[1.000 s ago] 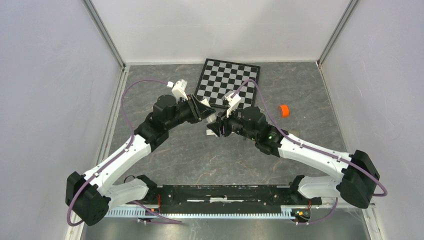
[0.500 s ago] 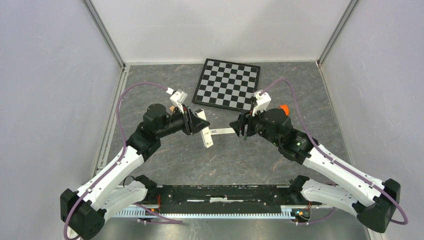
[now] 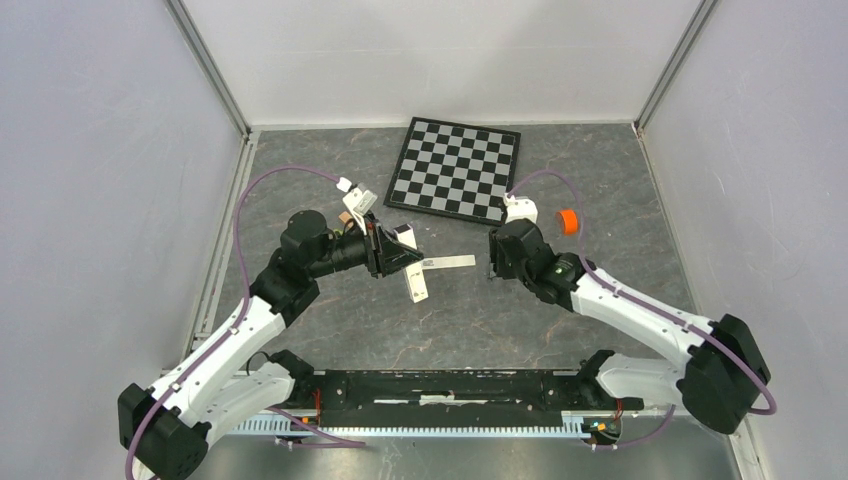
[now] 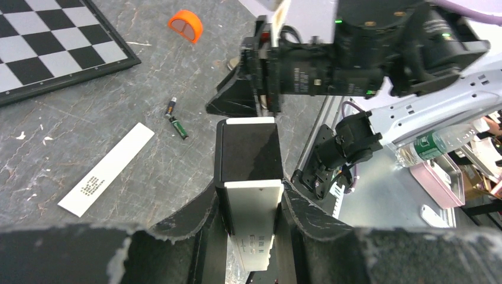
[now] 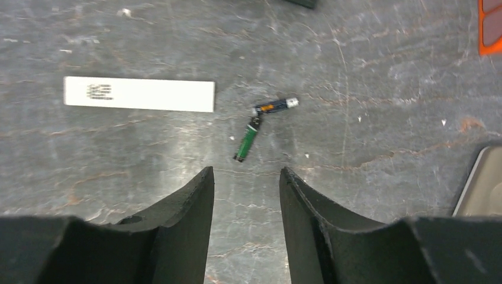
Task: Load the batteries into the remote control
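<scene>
My left gripper (image 4: 250,195) is shut on the remote control (image 4: 248,171), a white handset with its pale back and dark battery recess facing up. In the top view this gripper (image 3: 398,252) holds the remote control (image 3: 414,281) left of centre, one end tilted down. Two batteries lie on the table end to end at an angle, a green one (image 5: 247,140) and a dark one with an orange band (image 5: 275,106). Just short of them my right gripper (image 5: 244,177) hangs open and empty, pointing down. The left wrist view also shows both batteries (image 4: 177,125) on the table.
A flat white strip (image 5: 139,94) with small print lies left of the batteries, and shows between the arms from above as the same strip (image 3: 447,262). An orange cap (image 3: 567,221) sits to the right, a checkerboard (image 3: 455,168) at the back. A pale rounded object (image 5: 482,183) is at the right edge.
The right gripper drew back from the remote to the right and turned down over the batteries, its jaws widening slightly. The left arm shifted slightly toward me, still holding the remote.
</scene>
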Controlling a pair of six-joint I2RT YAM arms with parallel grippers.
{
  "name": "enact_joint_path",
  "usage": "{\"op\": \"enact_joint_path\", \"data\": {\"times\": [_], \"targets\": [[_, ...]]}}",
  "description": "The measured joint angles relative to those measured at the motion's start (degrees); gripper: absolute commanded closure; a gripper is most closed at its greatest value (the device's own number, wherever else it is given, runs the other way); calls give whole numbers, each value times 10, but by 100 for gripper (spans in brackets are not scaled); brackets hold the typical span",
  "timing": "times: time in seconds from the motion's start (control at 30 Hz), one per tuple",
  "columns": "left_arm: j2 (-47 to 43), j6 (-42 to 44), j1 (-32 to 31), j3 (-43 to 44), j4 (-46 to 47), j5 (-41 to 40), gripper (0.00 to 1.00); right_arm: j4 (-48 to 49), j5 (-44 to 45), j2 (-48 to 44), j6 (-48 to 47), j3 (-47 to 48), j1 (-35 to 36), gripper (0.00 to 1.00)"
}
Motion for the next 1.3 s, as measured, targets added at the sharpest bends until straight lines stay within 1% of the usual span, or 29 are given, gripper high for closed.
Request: {"op": "enact_joint_path", "data": {"times": [0.1,0.27,0.43,0.6,0.77,0.9,1.03,1.13,1.17,1.3], "targets": [[-1,5,0,-7,13,18,95,9,-9,21,7,-15,-22,54],[-1,11,0,-15,17,26,96,28,-32,60,18,-34,-43,64],[-1,12,0,-16,20,26,97,58,-54,94,29,-43,-46,63],[0,12,0,-16,23,26,98,83,-75,150,38,-41,-47,62],[0,12,0,-18,23,19,98,71,-51,188,46,-14,-47,63],[0,12,0,-18,23,12,98,67,-34,199,45,-2,-47,62],[0,12,0,-18,21,10,98,62,-30,211,37,3,-47,63],[0,12,0,-18,19,6,98,59,-29,225,29,18,-47,67],[0,12,0,-18,17,5,98,58,-29,230,26,23,-47,71],[0,12,0,-18,14,-3,98,58,-28,245,15,38,-47,91]]}}
